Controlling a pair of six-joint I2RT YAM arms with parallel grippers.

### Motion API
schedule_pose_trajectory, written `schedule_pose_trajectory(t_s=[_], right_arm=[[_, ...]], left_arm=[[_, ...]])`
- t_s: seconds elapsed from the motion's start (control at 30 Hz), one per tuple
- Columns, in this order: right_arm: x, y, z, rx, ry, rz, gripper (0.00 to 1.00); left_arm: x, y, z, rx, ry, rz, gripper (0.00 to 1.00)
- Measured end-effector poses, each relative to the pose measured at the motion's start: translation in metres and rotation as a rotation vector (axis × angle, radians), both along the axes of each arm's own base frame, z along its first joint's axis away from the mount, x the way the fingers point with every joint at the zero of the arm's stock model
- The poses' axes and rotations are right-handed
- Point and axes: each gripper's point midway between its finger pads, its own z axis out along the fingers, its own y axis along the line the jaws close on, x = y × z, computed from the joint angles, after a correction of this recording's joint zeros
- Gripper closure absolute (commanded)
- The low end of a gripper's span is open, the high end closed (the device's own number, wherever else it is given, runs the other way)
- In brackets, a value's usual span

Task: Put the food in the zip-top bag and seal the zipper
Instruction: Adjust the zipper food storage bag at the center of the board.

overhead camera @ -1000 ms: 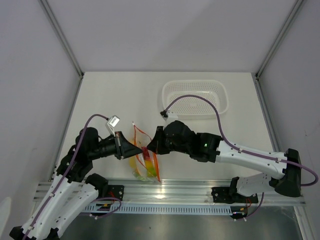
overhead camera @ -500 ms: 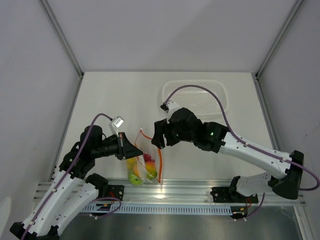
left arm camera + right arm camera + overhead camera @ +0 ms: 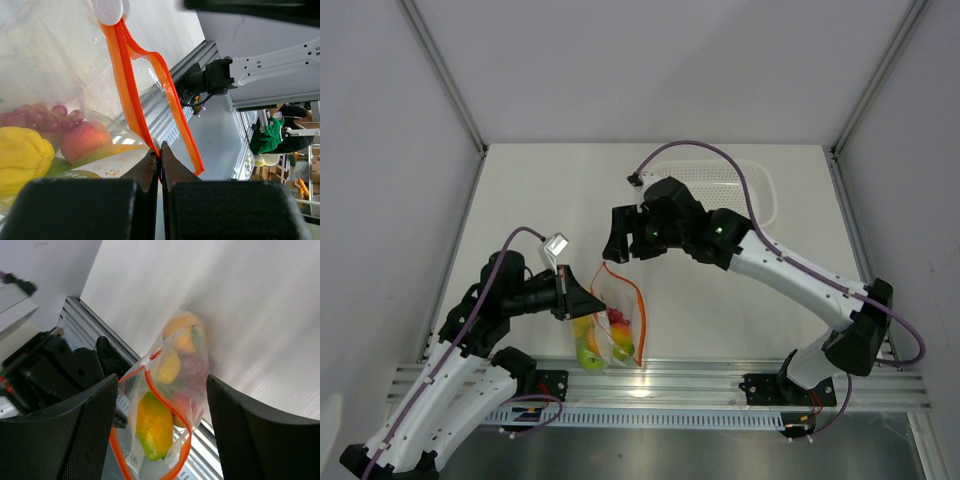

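Small clear crinkly plastic bag (image 3: 617,318) held up in the lower centre of the top view, just above the metal rail (image 3: 720,375) near the bottom edge, with the small toy fruits (image 3: 601,345) gathered inside at its lower end: yellow piece (image 3: 22,155), orange peach (image 3: 82,142) and dark red grapes (image 3: 45,116) in the left wrist view. No food visible outside the bag, so filling judged as done and sealing as the step in hand. Thin red-orange zipper strip (image 3: 131,95) apparently not closed along its whole length, with two orange lips parting into a loop in both wrist views. Pinched partway along one lip of this strip by the left gripper (image 3: 160,156), black fingers pressed together on the plastic. Right gripper (image 3: 618,245) spread wide and holding nothing, hanging higher in the top view, apart from the bag. White perforated plastic basket (image 3: 760,195) in the upper right, likely not needed now. For the next move, probably: bring the right gripper down on the strip just beside the left one, close on both lips, and slide toward the far end, with the left pinch firm against the pull. White round tab (image 3: 107,10) at the top of the left wrist view perhaps a slider; not possible to tell.
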Motion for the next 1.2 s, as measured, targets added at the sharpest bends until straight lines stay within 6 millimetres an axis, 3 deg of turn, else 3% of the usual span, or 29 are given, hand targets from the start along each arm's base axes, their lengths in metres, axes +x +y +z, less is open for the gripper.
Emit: schedule_pose_trajectory(t_s=[0.13, 0.27, 0.63, 1.03, 1.2], right_arm=[[0.001, 0.017, -0.032, -0.047, 0.104, -0.007, 0.28], [0.001, 0.022, -0.051, -0.077, 0.162, -0.02, 0.32], [-0.01, 0.036, -0.049, -0.047, 0.207, -0.005, 0.55], [-0.015, 0.04, -0.056, 0.016, 0.276, -0.043, 0.99], [-0.016, 0.026, -0.05, 0.069, 0.298, -0.118, 1.0]], left_arm=[[0.0, 0.0, 0.0, 0.0, 0.0, -0.001, 0.99], [0.0, 0.0, 0.0, -0.001, 0.0, -0.001, 0.99], [0.0, 0.0, 0.001, -0.002, -0.003, -0.001, 1.0], [0.002, 0.002, -0.005, 0.033, -0.042, -0.018, 0.99], [0.005, 0.002, 0.001, 0.058, -0.099, -0.026, 0.89]])
